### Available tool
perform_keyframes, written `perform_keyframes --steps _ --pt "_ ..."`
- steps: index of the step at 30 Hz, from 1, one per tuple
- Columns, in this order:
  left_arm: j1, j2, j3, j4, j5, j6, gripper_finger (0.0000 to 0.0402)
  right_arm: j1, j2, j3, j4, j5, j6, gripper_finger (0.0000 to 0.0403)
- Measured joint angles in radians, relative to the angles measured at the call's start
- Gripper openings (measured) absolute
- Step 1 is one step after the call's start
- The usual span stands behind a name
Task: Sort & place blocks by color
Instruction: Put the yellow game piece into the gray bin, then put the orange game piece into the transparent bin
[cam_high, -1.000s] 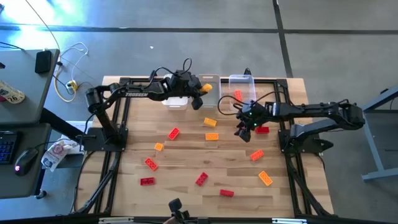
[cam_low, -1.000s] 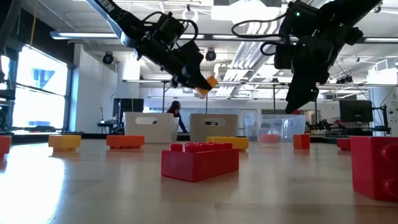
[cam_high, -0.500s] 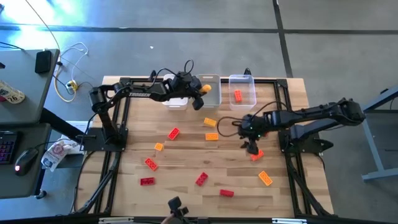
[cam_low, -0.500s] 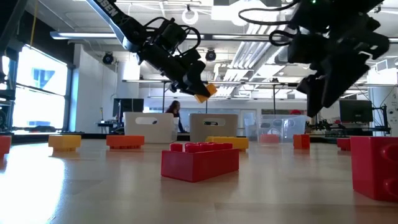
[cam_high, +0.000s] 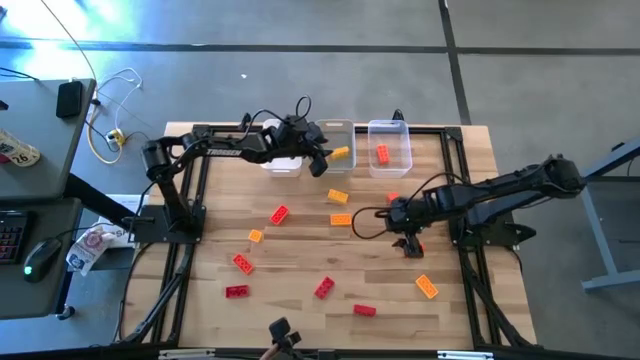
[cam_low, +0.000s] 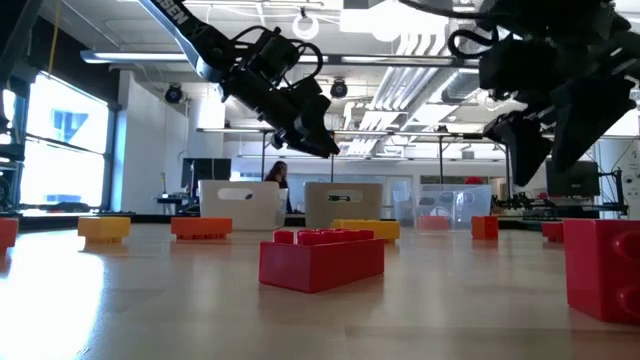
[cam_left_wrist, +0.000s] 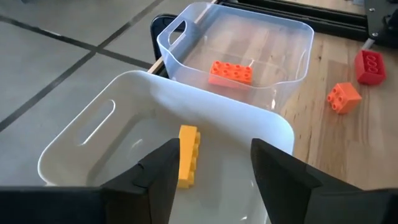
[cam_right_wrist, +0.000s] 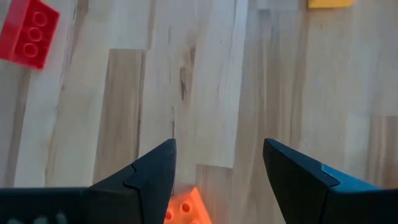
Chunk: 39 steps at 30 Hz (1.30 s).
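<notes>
My left gripper (cam_left_wrist: 214, 149) stands open over the middle clear bin (cam_high: 338, 140) at the table's far edge. Below its fingers a yellow block (cam_left_wrist: 188, 155) lies inside that bin. The bin to the right (cam_high: 390, 135) holds an orange-red block (cam_left_wrist: 231, 71). My right gripper (cam_high: 405, 240) hangs open, pointing steeply down, over an orange block (cam_right_wrist: 183, 208) that lies on the table just nearer than its fingers. Several red, yellow and orange blocks are scattered flat on the wood, among them a red one (cam_high: 279, 214) and a yellow one (cam_high: 341, 219).
A third bin (cam_high: 283, 162) stands left of the middle one. Black frame rails (cam_high: 190, 200) run along the table's left and right sides. Loose blocks lie toward the near edge, such as a red one (cam_high: 364, 309) and an orange one (cam_high: 427, 286).
My left gripper has opened and let go of the yellow block, which has dropped into the middle bin. My right gripper, still open, has swung from beside the right bin toward the table's near edge, rolling its wrist, and now hangs over the orange block.
</notes>
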Motion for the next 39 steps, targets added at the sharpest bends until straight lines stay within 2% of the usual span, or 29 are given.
perform_keyframes --steps 4,8,12,17,25,39 --pt "-0.002 -0.035 0.0 -0.052 0.004 -0.006 0.0186 0.039 0.0 0.052 -0.071 0.044 0.0 0.0229" --pt "-0.005 -0.073 0.0 -0.12 0.008 -0.006 0.0186 0.075 0.0 0.064 -0.073 0.026 -0.022 0.0229" --pt "-0.009 -0.111 0.0 -0.18 0.057 -0.018 0.0186 0.112 0.0 0.065 -0.079 0.031 -0.03 0.0229" --pt "-0.031 -0.152 0.0 -0.204 0.11 -0.04 0.0186 0.173 0.0 0.065 -0.086 0.088 -0.019 0.0229" --pt "-0.076 -0.188 0.0 -0.204 0.113 -0.04 0.0186 0.255 0.055 0.066 -0.087 0.13 0.008 0.0229" --pt "-0.087 -0.19 0.0 -0.204 0.112 -0.04 0.0186 0.265 0.169 0.066 -0.096 0.128 0.022 0.0229"
